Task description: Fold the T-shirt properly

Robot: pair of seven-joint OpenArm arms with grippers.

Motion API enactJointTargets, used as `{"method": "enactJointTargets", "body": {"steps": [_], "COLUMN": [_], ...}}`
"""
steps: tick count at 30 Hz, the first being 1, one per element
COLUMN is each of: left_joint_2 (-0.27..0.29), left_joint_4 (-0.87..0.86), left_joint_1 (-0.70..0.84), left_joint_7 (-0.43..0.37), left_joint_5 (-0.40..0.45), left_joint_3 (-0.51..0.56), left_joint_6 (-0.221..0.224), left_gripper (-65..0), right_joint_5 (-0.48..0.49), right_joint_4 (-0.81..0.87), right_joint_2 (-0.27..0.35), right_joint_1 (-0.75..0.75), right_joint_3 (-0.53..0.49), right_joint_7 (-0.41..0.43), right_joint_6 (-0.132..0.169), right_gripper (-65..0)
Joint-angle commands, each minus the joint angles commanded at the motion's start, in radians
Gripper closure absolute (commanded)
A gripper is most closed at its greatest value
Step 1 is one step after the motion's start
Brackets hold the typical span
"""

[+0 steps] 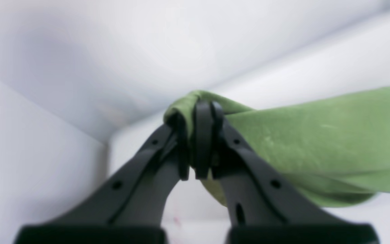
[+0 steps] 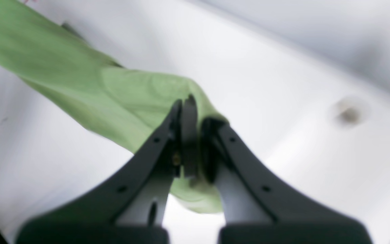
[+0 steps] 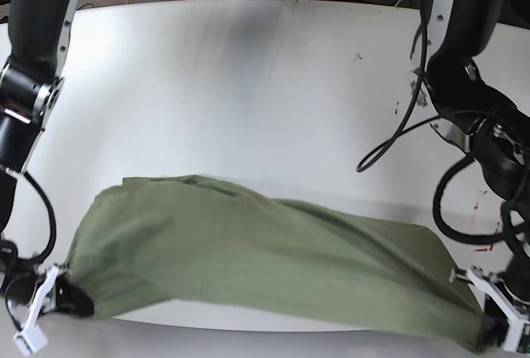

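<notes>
T-shirt (image 3: pixel 248 258) held at two corners, stretched across the near edge of the white table (image 3: pixel 248 84).

From the left wrist camera I see my left gripper (image 1: pixel 201 142) clenched on a bunched fold of soft green cloth that trails off to the right; everything is blurred and the fabric's far end is cut off. From the right wrist camera, my right gripper (image 2: pixel 191 142) pinches another bunched corner, the cloth running up and left out of frame. In the base view the shirt's long axis runs side to side, sagging toward the right; neck and sleeves I can't make out, and both grippers sit partly cropped at the bottom corners.
</notes>
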Motion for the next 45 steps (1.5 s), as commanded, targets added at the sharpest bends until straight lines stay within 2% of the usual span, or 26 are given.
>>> {"method": "enactJointTargets", "body": {"steps": [4, 7, 10, 14, 18, 20, 23, 31, 33, 35, 40, 45], "left_joint_2": [-0.011, -0.035, -0.048, -0.046, -0.029, 0.009, 0.037, 0.046, 0.048, 0.048, 0.041, 0.04], "left_joint_4": [-0.072, -0.12, -0.133, -0.114, -0.06, -0.025, -0.006, 0.029, 0.034, 0.037, 0.038, 0.038], "left_joint_1": [-0.152, -0.224, -0.241, -0.172, -0.054, 0.031, 0.149, 0.445, 0.502, 0.566, 0.726, 0.87], "left_joint_7": [0.002, 0.002, 0.002, 0.003, 0.003, 0.003, 0.003, -0.003, -0.003, -0.003, -0.003, -0.003], "left_joint_5": [0.0, 0.0, -0.003, -0.006, -0.008, -0.008, -0.008, -0.009, -0.009, -0.014, -0.075, -0.127], "left_joint_3": [0.0, 0.0, 0.0, 0.009, 0.023, 0.017, 0.014, -0.017, -0.029, -0.035, -0.075, -0.104], "left_joint_6": [0.0, 0.0, 0.0, 0.0, 0.0, 0.0, 0.0, 0.0, 0.0, 0.0, 0.0, 0.0], "left_gripper": [0.0, 0.0, 0.0, 0.0, 0.0, 0.0, 0.0, 0.0, 0.0, 0.0, 0.0, 0.0], "right_joint_5": [0.003, 0.006, 0.008, 0.008, 0.023, 0.071, 0.144, 0.316, 0.341, 0.353, 0.35, 0.348], "right_joint_4": [-0.029, -0.032, -0.032, -0.032, -0.031, -0.031, -0.031, -0.031, -0.031, -0.029, 0.046, 0.106], "right_joint_2": [0.021, 0.037, 0.04, 0.041, 0.071, 0.089, 0.12, 0.153, 0.157, 0.15, 0.104, 0.049], "right_joint_1": [0.206, 0.302, 0.344, 0.327, 0.238, 0.172, 0.06, -0.252, -0.33, -0.443, -0.683, -0.878], "right_joint_3": [-0.141, -0.218, -0.245, -0.244, -0.242, -0.242, -0.241, -0.233, -0.198, -0.114, 0.074, 0.18], "right_joint_7": [0.0, 0.0, 0.0, 0.0, 0.0, 0.0, 0.0, 0.0, 0.0, 0.0, 0.0, 0.0], "right_joint_6": [0.0, 0.0, 0.0, 0.0, 0.0, 0.0, 0.0, 0.0, 0.0, 0.0, 0.0, 0.0], "right_gripper": [0.0, 0.0, 0.0, 0.0, 0.0, 0.0, 0.0, 0.0, 0.0, 0.0, 0.0, 0.0]}}
